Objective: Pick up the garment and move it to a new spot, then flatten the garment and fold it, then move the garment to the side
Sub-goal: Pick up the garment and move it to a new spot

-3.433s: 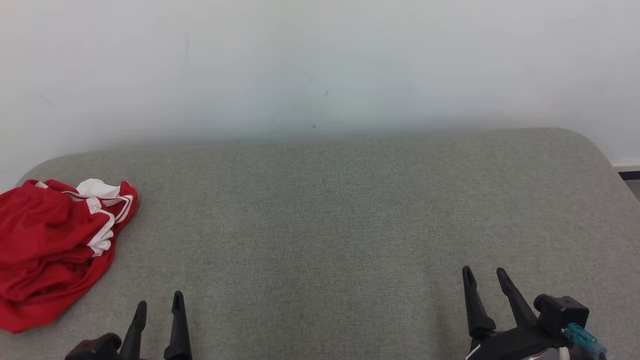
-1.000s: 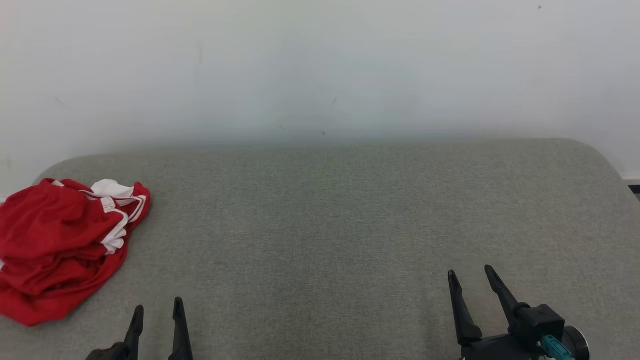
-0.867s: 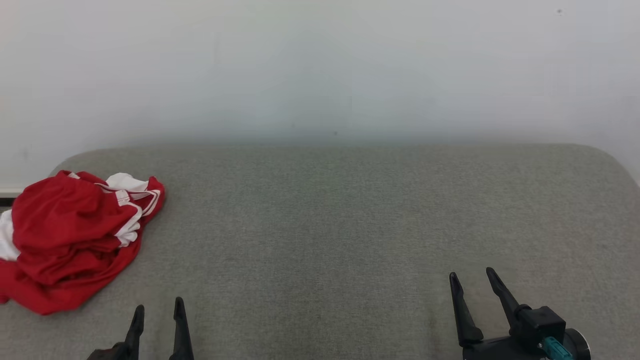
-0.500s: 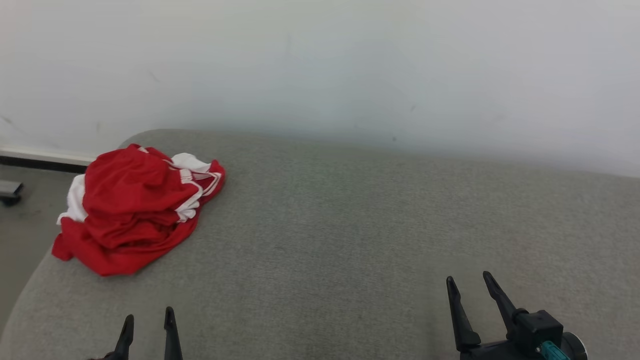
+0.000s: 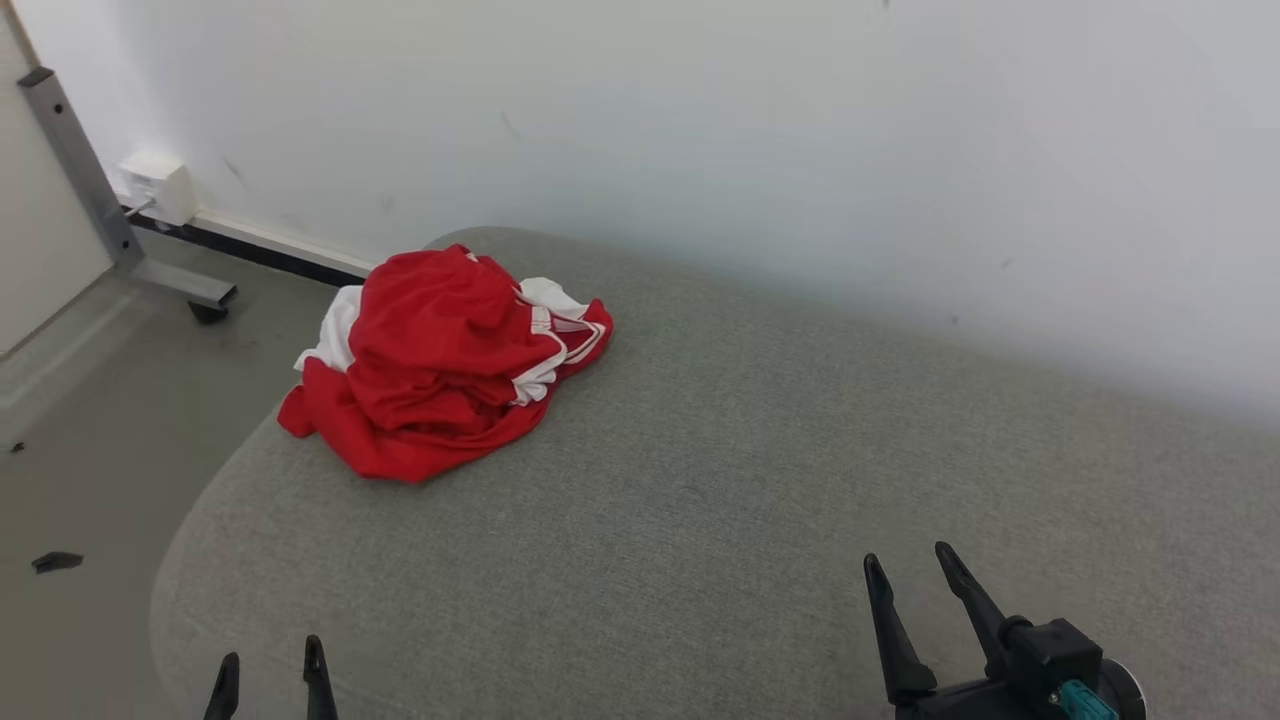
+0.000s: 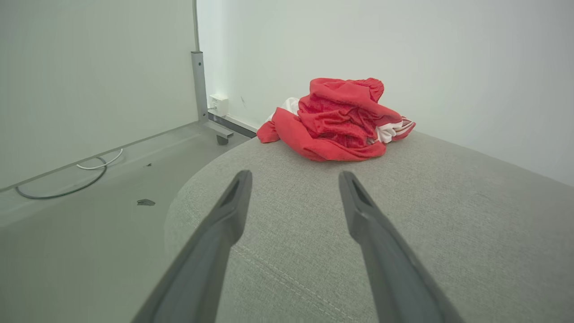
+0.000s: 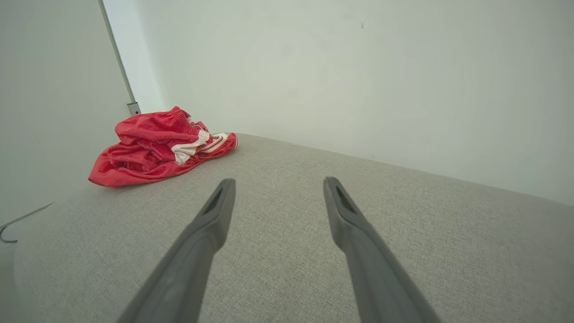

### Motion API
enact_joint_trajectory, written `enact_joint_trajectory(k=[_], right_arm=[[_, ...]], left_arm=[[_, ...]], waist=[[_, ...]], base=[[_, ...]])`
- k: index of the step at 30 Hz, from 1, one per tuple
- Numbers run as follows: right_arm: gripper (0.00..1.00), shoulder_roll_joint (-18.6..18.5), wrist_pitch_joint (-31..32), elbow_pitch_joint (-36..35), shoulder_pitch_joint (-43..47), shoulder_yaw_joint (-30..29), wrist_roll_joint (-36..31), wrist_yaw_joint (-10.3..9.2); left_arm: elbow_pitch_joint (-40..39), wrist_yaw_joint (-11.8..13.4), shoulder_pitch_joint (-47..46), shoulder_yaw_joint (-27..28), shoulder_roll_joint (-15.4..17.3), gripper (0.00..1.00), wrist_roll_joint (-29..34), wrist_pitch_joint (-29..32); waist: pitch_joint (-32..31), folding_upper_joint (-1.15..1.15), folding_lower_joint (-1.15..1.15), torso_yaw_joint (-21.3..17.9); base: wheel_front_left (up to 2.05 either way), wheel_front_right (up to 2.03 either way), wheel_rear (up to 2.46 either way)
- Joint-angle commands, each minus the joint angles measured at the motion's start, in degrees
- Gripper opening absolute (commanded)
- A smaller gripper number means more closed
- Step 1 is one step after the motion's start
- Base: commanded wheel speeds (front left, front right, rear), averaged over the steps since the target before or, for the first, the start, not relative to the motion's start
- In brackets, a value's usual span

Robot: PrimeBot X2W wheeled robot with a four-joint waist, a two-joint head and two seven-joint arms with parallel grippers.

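Head view: garment (image 5: 440,370), perhaps shorts, lies beyond spread left fingers (image 5: 318,690) and right fingers (image 5: 888,632).

Head cam: high up, looks fwd & down across counter (image 5: 700,480), turned toward its left end; left hand (image 5: 270,650) & right hand (image 5: 906,554) at bottom edge.
L wrist cam: low, just over counter, looks along left hand at garment (image 6: 341,121), near.
R wrist cam: low too; garment farther off, upper left.
Shared: all 3 see garment, counter, wall (image 5: 800,150); head & L wrist also floor (image 5: 90,420), metal post (image 5: 75,160).

Crumpled red-and-white garment (image 5: 440,365), heaped at cushion's (image 5: 700,480) far left corner
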Motion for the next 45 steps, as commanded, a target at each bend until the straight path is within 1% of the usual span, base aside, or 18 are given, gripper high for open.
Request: enact_joint_trajectory(k=[1, 6, 12, 16, 21, 25, 27, 32, 35, 41, 45], right_arm=[[1.0, -0.15, -0.05, 0.25, -0.79, 0.23, -0.11, -0.14], [1.0, -0.15, -0.04, 0.83, -1.91, 1.05, 0.08, -0.14], [1.0, -0.15, -0.04, 0.92, -1.73, 1.25, 0.26, -0.14], [1.0, -0.15, -0.04, 1.08, -1.01, 1.07, 0.31, -0.14], [1.0, -0.15, -0.04, 1.0, 0.39, 0.96, -0.57, -0.14], [1.0, -0.13, -0.04, 0.86, 0.13, 2.63, -1.75, -0.14], [1.0, -0.18, 0.04, 0.72, -0.74, 3.79, -2.59, -0.14], [1.0, -0.18, 1.1, 0.02, -2.49, 6.37, -4.19, -0.14], [1.0, -0.16, 1.92, -0.88, -3.59, 7.75, -5.13, -0.14], [1.0, -0.12, 3.86, -4.08, -5.2, 9.94, -7.37, -0.14], [1.0, -0.17, 5.17, -6.78, -6.48, 10.65, -9.08, -0.14]], left_arm=[[-0.92, 0.43, 0.77, 0.15, -0.2, 1.0, -0.08, -0.08], [-2.3, 1.17, 1.79, 0.51, -0.38, 1.0, -0.26, -0.07], [-1.8, 1.17, 1.38, 0.82, -0.23, 1.0, -0.52, -0.07], [0.32, 0.45, -1.53, 0.3, 0.52, 1.0, -0.79, 0.92], [6.22, -0.7, -8.79, -0.24, 1.75, 1.0, -1.66, 4.31], [12.57, -1.14, -16.81, 1.36, 2.58, 1.0, -4.2, 7.25], [16.48, -1.69, -20.76, 2.35, 3.18, 1.0, -5.9, 9.07], [25.06, -1.74, -30.29, 5.5, 4.34, 1.0, -10.2, 12.5], [29.55, -2.06, -35.19, 7.52, 5.77, 1.0, -12.92, 14.37], [34.7, -1.26, -43.37, 10.92, 8.05, 1.0, -16.57, 16.36], [37.65, -0.67, -48.2, 12.37, 10.02, 1.0, -18.88, 20.48]], waist=[[0.6, 0.0, 0.0, 2.01], [1.01, 0.0, 0.0, 2.37], [1.0, 0.0, 0.0, 2.29], [0.75, 0.0, 0.0, 2.0], [0.25, 0.0, 0.0, 1.33], [1.58, 0.0, 0.0, -1.77], [3.02, 0.0, 0.0, -4.01], [6.51, 0.0, 0.0, -9.82], [8.59, 0.0, 0.0, -13.15], [13.97, 0.0, 0.0, -18.3], [17.73, 0.0, 0.0, -21.4]], base=[[0.0, 0.0, 0.0], [0.0, 0.0, 0.0], [0.0, 0.0, 0.0], [0.0, 0.0, 0.0], [0.0, 0.0, 0.0], [0.0, 0.0, 0.0], [0.0, 0.0, 0.0], [0.0, 0.0, 0.0], [0.0, 0.0, 0.0], [0.0, 0.0, 0.0], [0.0, 0.0, 0.0]])
